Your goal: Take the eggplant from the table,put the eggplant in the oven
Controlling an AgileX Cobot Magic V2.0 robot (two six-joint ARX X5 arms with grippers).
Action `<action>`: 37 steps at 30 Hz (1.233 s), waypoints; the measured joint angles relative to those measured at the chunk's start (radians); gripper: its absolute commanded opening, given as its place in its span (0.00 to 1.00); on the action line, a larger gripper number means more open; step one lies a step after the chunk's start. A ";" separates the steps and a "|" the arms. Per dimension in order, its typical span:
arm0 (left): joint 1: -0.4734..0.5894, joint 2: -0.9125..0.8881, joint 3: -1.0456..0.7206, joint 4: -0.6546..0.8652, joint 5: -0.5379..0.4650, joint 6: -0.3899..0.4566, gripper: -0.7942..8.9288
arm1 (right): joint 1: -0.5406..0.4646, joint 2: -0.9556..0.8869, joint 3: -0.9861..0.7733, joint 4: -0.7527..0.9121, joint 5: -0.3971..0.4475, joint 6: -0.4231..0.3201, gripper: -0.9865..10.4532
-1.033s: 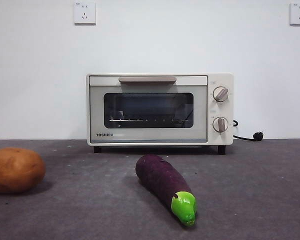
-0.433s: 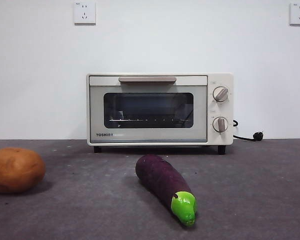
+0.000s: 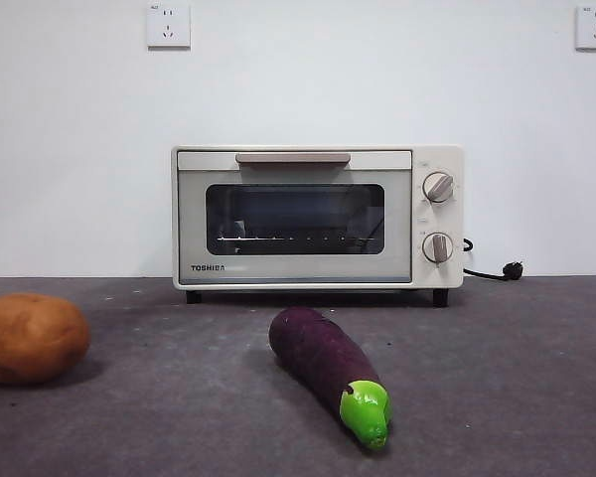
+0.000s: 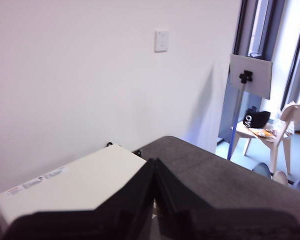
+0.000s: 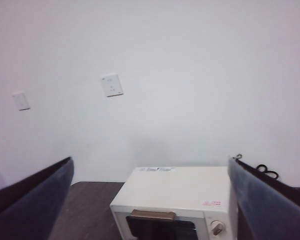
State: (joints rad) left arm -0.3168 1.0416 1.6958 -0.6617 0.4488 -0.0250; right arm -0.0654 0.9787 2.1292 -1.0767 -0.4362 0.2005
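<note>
The dark purple eggplant (image 3: 323, 360) lies on the grey table (image 3: 497, 378) in the front view, its green cap end pointing toward the camera. Behind it stands the cream-white oven (image 3: 318, 217) with its door closed; the oven (image 5: 172, 205) also shows from above in the right wrist view, and its top (image 4: 70, 185) in the left wrist view. My left gripper (image 4: 154, 167) is high above the oven, jaws pressed together with nothing between them. My right gripper (image 5: 150, 172) is also held high, jaws spread wide and empty. Neither arm shows in the front view.
A round orange-brown potato (image 3: 30, 338) sits on the table at the left. The oven's black cord and plug (image 3: 502, 270) trail off to its right. Two wall sockets (image 3: 168, 25) sit high on the white wall behind.
</note>
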 measured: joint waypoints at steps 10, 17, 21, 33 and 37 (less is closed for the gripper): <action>-0.025 0.167 0.000 0.013 0.000 0.086 0.08 | 0.000 0.000 0.001 -0.001 -0.088 0.030 0.61; -0.025 0.357 0.000 0.092 -0.001 0.121 0.08 | 0.000 0.001 0.017 -0.026 -0.102 0.050 0.61; -0.025 0.468 0.000 0.133 -0.001 0.147 0.08 | 0.000 0.001 0.019 -0.034 -0.104 0.051 0.61; -0.025 0.755 0.000 0.261 -0.005 0.195 0.08 | 0.000 0.001 0.019 -0.066 -0.105 0.051 0.61; -0.025 0.793 0.000 0.300 -0.005 0.201 0.08 | 0.000 0.001 0.019 -0.081 -0.105 0.050 0.61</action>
State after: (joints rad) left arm -0.3416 1.8351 1.6962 -0.3618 0.4442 0.1757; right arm -0.0654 0.9798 2.1487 -1.1580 -0.5407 0.2508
